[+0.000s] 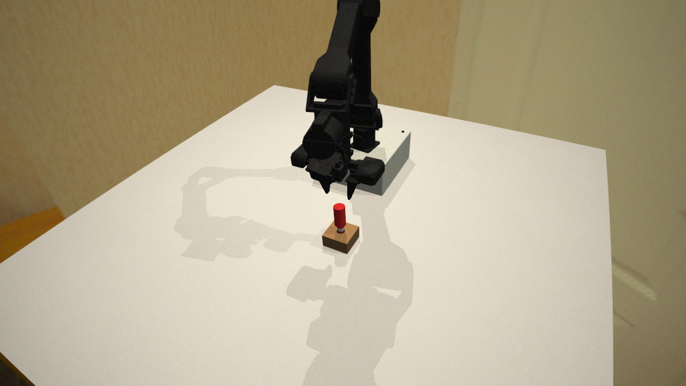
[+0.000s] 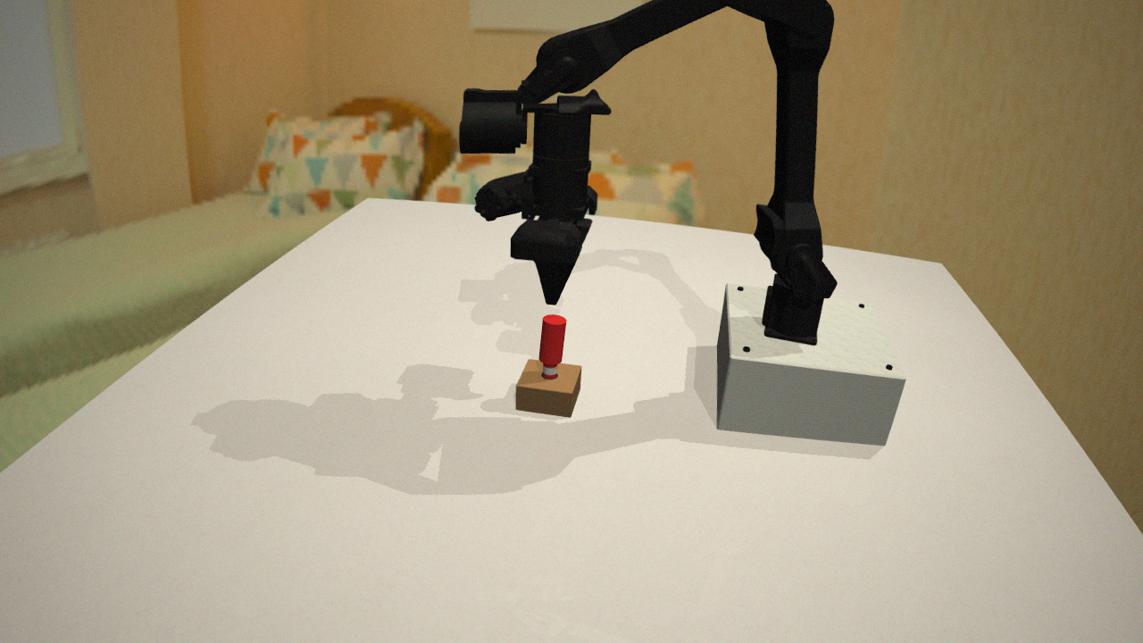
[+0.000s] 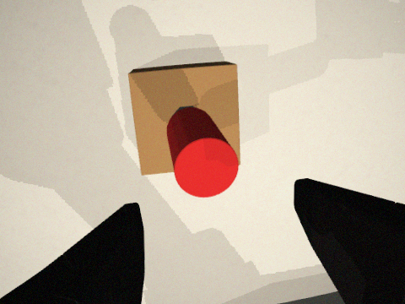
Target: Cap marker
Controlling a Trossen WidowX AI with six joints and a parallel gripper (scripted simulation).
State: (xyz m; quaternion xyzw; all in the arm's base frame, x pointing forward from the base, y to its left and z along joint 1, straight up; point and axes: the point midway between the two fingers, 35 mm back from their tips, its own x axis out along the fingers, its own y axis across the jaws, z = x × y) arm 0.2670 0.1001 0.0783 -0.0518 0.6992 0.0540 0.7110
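The red cap (image 1: 339, 215) (image 2: 553, 341) (image 3: 206, 167) sits upright over the marker in the wooden holder block (image 1: 334, 244) (image 2: 545, 397) (image 3: 153, 148). A short grey-white band of the marker (image 1: 340, 229) (image 2: 549, 371) shows between the cap's lower edge and the block; the rest of the marker is hidden. My gripper (image 1: 338, 192) (image 2: 552, 302) (image 3: 218, 204) is open and empty, pointing down, with its fingertips above the cap and not touching it. In the wrist view the fingers stand apart on both sides, below the cap's top face.
The arm's base stands on a pale grey box (image 1: 395, 165) (image 2: 803, 407) at the back of the table (image 1: 479, 239) (image 2: 679, 551) in the top view, and right of the block in the exterior view. Shadows of the arm fall around the block.
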